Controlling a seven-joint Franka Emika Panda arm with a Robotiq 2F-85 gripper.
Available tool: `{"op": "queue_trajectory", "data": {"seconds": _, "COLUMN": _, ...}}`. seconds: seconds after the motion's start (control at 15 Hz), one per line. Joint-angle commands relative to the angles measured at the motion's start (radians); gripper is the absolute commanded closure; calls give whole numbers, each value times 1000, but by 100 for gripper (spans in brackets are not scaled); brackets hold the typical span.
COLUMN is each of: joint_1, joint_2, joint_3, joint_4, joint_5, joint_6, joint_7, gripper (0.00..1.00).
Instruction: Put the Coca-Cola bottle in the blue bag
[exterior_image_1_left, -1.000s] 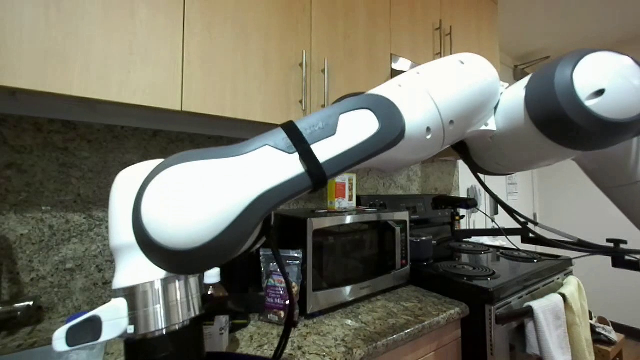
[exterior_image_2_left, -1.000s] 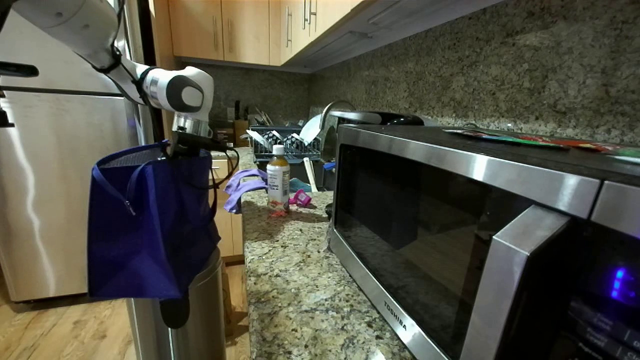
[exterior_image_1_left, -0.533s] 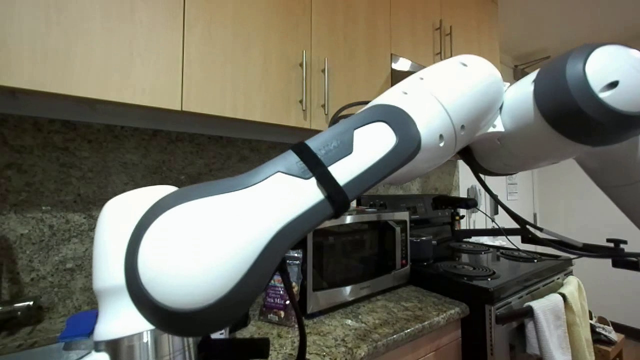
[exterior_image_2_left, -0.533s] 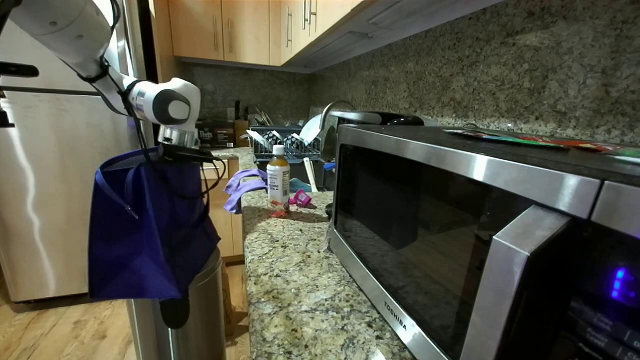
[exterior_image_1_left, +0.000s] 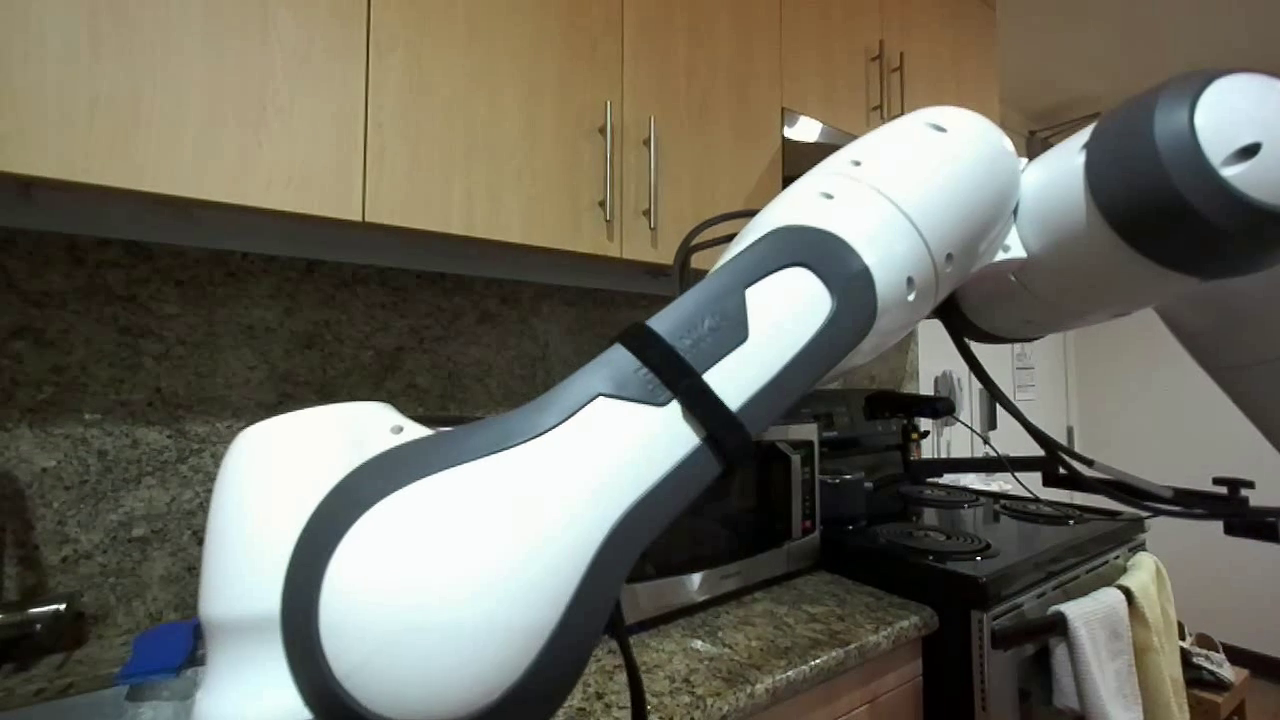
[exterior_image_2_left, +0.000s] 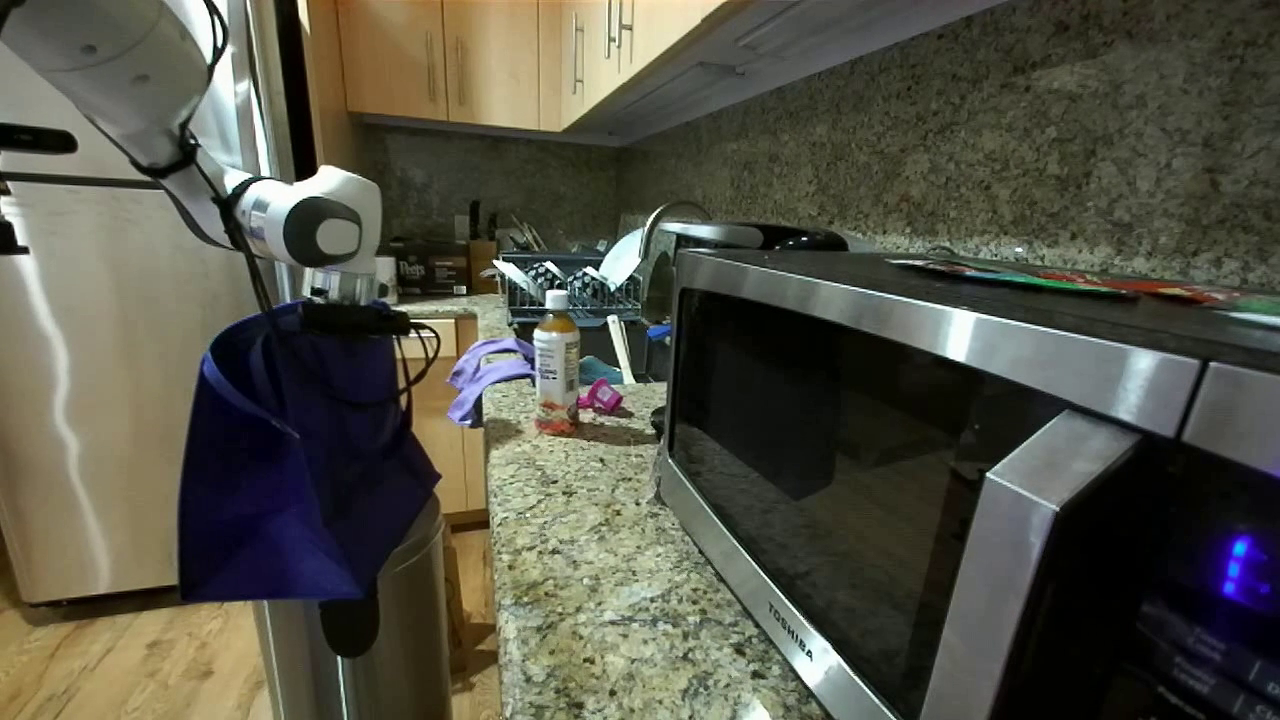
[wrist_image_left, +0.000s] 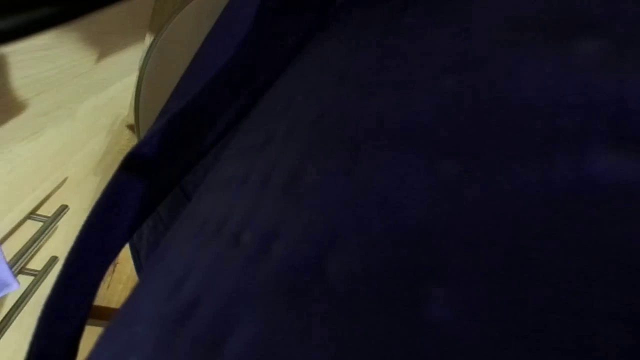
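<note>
"Where is the gripper?"

"In an exterior view, the white robot arm (exterior_image_2_left: 325, 225) bends down, its gripper (exterior_image_2_left: 352, 318) at the upper edge of the blue bag (exterior_image_2_left: 265, 480)."

"Are its fingers spread or pressed together?"

"I cannot tell; I cannot make them out there. In the wrist view, the bag's dark fabric fills most of the view, with a strap (wrist_image_left: 112, 215) curving down the left side."

"And the Coca-Cola bottle?"

"It is hidden from sight, so I cannot tell whether it is inside the bag."

"Where is the bag?"

"Beside the granite counter (exterior_image_2_left: 590, 580), partly covering a steel bin (exterior_image_2_left: 410, 620) from this angle. I cannot tell what it rests on."

"What is on the counter?"

"A white-labelled bottle (exterior_image_2_left: 557, 365) stands upright near a microwave (exterior_image_2_left: 930, 430), a small pink item (exterior_image_2_left: 601, 396) just beside it. A lilac cloth (exterior_image_2_left: 490, 365) drapes over the counter's edge."
</note>
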Motion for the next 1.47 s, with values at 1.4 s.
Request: {"op": "queue_trajectory", "data": {"seconds": 1.4, "joint_1": 56, "joint_2": -468, "joint_3": -24, "joint_4": 42, "joint_5": -361, "joint_6": -215, "joint_7": 530, "gripper": 0}}
